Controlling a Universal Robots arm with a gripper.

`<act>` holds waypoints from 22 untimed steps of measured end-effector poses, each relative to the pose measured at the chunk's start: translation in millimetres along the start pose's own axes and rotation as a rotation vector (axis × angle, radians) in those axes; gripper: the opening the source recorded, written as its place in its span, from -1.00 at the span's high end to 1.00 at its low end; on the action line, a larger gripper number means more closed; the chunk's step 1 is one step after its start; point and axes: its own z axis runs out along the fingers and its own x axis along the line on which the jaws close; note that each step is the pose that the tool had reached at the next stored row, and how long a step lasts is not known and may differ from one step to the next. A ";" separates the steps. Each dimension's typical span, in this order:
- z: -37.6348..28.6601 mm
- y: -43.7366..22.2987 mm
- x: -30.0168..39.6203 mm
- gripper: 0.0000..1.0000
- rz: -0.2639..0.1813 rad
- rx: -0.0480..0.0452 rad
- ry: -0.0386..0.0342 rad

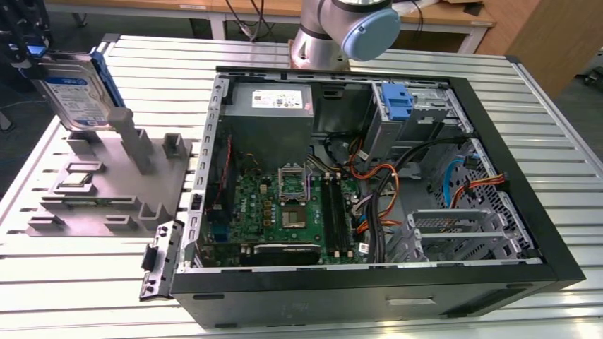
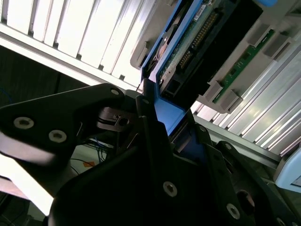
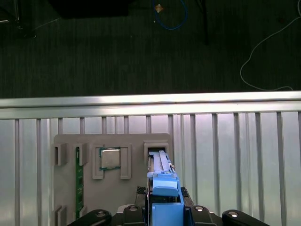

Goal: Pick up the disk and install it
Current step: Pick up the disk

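The gripper (image 1: pixel 31 62) is clamped on the disk (image 1: pixel 73 95), its black fingers (image 2: pixel 155 141) pinching the blue side rail in both wrist views; the disk hangs upright at the exterior view's left, over the grey holder (image 1: pixel 118 187) on the slatted table (image 1: pixel 169 63), well apart from the open computer case (image 1: pixel 535 191); whether it is clear of the holder's slot cannot be told; its white-and-blue label faces the camera, print not legible; a white sticker sits on the grey box (image 1: pixel 273 106) inside the case.
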 end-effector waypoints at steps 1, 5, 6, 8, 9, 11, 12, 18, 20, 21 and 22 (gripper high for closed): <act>-0.1 0.0 0.0 0.27 0.000 -0.0002 0.0001; -0.6 0.0 0.0 0.27 0.000 -0.0003 0.0001; -0.9 0.0 0.0 0.27 0.000 -0.0004 0.0002; -1.7 0.0 0.0 0.27 0.000 -0.0003 0.0001; -2.2 0.0 0.0 0.27 0.000 -0.0003 0.0001; -2.9 0.1 0.0 0.27 0.000 -0.0001 0.0001; -3.4 0.1 0.0 0.27 0.000 -0.0001 0.0001; -6.6 0.1 -0.1 0.27 0.000 -0.0002 0.0001; -7.3 0.1 -0.1 0.27 0.000 0.0000 0.0000; -7.6 0.1 -0.1 0.27 0.000 0.0000 0.0000; -8.1 0.1 -0.1 0.27 0.000 -0.0002 0.0001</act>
